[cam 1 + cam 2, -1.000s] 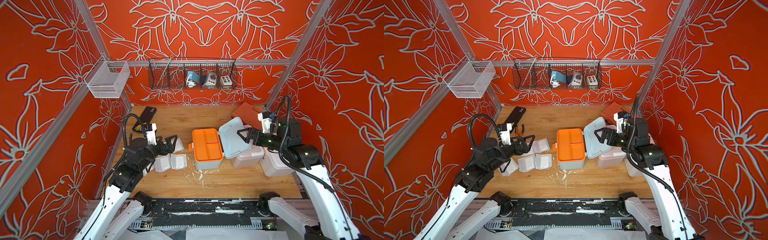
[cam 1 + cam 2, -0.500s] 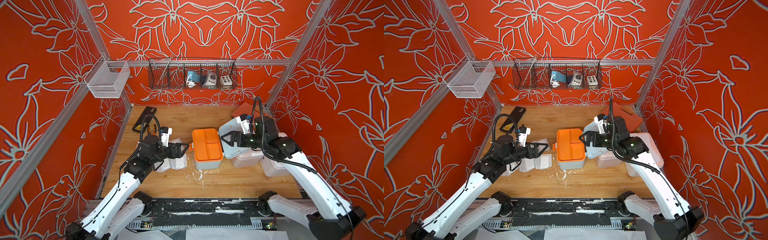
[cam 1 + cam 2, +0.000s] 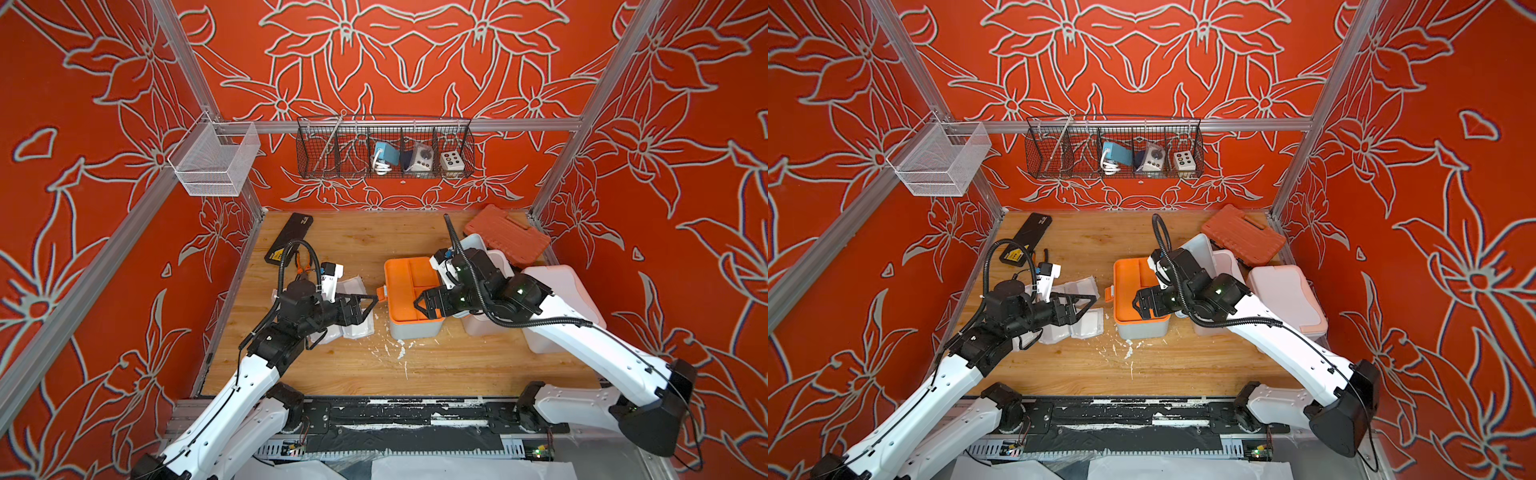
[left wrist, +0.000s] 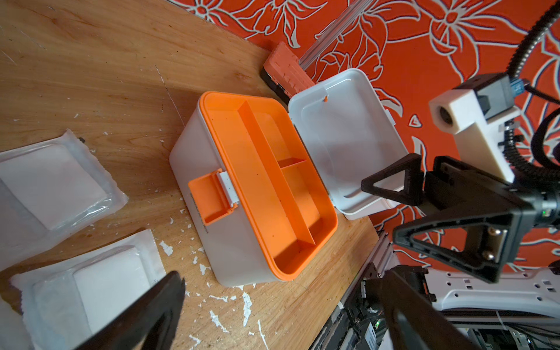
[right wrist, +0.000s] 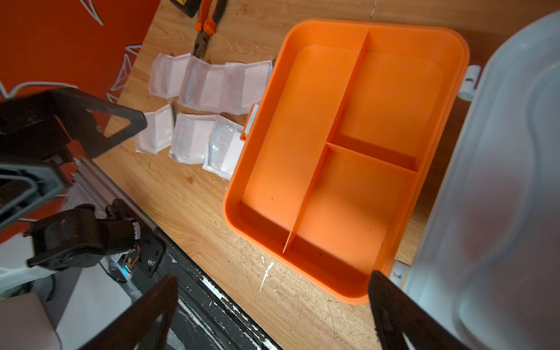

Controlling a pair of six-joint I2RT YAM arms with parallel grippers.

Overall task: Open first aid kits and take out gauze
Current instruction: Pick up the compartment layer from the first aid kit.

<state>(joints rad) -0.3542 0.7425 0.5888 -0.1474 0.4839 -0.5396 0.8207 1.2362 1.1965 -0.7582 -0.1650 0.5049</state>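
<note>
- Both top views: found the left gripper [image 3: 368, 306] [image 3: 1086, 308] carried from frame left toward centre within the last second. Now just beside the latch [image 3: 380, 293] of the open kit [image 3: 415, 330]. Jaws spread wide, nothing between them.
- Same views: found the right gripper [image 3: 422, 307] [image 3: 1138, 309] brought off the raised lid [image 3: 473, 245] and over the orange tray [image 3: 399, 278]. Jaws wide apart, empty.
- Gauze packets [image 3: 357, 328] [image 3: 1088, 324] flat on the table [image 3: 415, 374], left of the open kit and partly under the left gripper. No shift in them over that second.
- White-and-peach kit [image 3: 569, 291] at frame right, lid down. Pale pink kit mostly hidden by the right arm; cannot tell its lid.
- Left wrist view: orange tray [image 4: 266, 169] at centre, every compartment bare. Lid [image 4: 342, 145] swung back at right, latch [image 4: 209, 200] hanging free. Two gauze packets [image 4: 51, 181] at left edge.
- Right wrist view: bare tray [image 5: 348, 151] filling centre. Six gauze packets [image 5: 197, 121] in two rows at upper left, pliers [image 5: 206, 27] above them.
- Judged: both arms converging on an emptied tray. Likely next either lifting the tray out to check beneath or moving on to the kits at right.
</note>
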